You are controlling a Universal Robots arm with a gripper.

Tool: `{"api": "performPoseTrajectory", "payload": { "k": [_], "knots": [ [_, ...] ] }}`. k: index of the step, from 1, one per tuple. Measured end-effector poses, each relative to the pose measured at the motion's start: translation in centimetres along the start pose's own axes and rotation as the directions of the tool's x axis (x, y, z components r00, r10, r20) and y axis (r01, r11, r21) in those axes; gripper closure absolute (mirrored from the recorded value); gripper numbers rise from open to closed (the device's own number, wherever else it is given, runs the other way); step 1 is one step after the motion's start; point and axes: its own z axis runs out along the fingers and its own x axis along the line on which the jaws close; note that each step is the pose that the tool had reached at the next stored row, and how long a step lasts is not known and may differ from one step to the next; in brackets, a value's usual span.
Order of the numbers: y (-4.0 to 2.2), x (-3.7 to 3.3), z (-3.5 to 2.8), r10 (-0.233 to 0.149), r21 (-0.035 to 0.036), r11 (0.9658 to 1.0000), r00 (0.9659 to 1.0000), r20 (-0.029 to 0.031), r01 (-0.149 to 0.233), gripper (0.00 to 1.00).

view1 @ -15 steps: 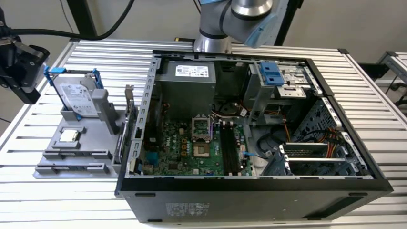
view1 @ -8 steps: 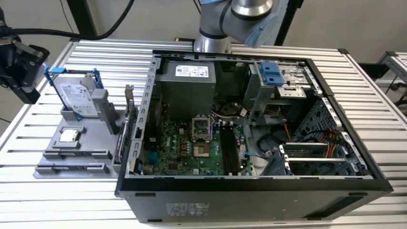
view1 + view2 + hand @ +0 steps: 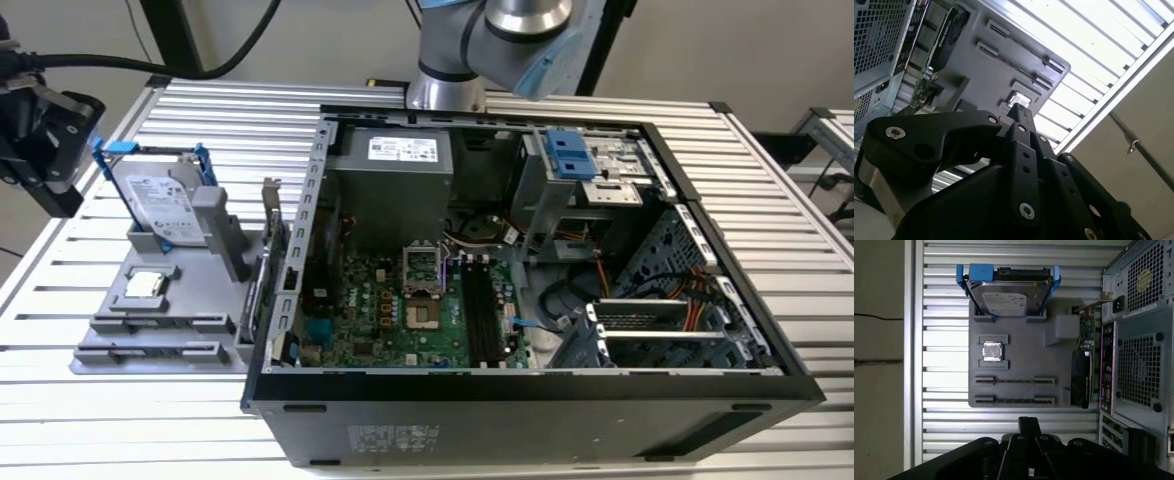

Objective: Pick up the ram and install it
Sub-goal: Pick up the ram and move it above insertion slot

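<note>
Outside the case [image 3: 534, 390], ram [image 3: 477, 310] seated in gray holder, far from jaws.

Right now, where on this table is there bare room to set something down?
Bare: the slats at the exterior view's lower left, bordered by the gray holder and computer case. Crowded: the holder, carrying a hard drive and processor chip, and the case's inside.
</note>
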Motion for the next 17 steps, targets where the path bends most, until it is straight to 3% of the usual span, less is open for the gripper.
{"api": "performPoseTrajectory", "payload": {
  "k": [10, 17],
  "knots": [
    [0.0, 0.01, -0.01, -0.086, -0.0017, 0.9963, 0.9963, -0.0041, 0.086, 1.0],
    [0.0, 0.01, -0.03, -0.162, -0.0034, 0.9868, 0.9868, -0.0077, 0.162, 1.0]
  ]
}}
